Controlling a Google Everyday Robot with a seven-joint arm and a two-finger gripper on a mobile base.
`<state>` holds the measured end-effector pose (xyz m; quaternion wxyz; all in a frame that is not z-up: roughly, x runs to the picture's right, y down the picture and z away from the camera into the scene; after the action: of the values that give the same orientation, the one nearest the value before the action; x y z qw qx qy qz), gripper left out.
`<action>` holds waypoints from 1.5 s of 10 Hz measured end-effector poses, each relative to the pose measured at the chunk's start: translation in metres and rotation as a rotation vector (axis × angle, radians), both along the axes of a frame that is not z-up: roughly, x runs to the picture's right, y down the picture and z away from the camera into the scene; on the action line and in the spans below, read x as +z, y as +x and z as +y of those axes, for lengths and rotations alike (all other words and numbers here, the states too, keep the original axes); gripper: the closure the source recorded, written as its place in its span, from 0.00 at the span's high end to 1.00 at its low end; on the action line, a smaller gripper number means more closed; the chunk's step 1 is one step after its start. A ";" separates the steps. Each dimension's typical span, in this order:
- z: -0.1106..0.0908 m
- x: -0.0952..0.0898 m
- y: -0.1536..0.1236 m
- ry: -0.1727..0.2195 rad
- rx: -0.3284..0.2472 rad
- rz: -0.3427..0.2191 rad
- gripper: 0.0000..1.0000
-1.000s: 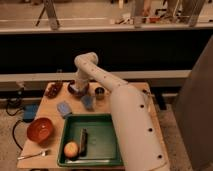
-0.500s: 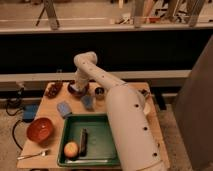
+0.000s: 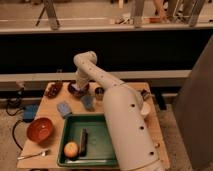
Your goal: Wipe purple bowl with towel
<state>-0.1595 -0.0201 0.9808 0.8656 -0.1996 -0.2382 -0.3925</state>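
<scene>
Hovering at the purple bowl (image 3: 72, 92) (just beyond the green tray's (image 3: 63, 142) far-left corner), the gripper (image 3: 80, 85) seems mid-wipe; its grip state I cannot tell. Next likely calls for rubbing inside the bowl.

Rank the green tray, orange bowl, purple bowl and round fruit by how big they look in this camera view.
1. green tray
2. orange bowl
3. purple bowl and round fruit: too alike to rank; the bowl sits farther away, partly hidden by the tool at it.
</scene>
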 end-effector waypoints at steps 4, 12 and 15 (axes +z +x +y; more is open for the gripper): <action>-0.004 0.013 0.000 0.010 0.002 0.021 0.00; -0.005 0.024 -0.023 0.009 -0.031 -0.036 0.00; -0.003 0.013 -0.027 -0.003 -0.069 -0.082 0.00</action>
<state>-0.1862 -0.0232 0.9942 0.8410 -0.1927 -0.2669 -0.4294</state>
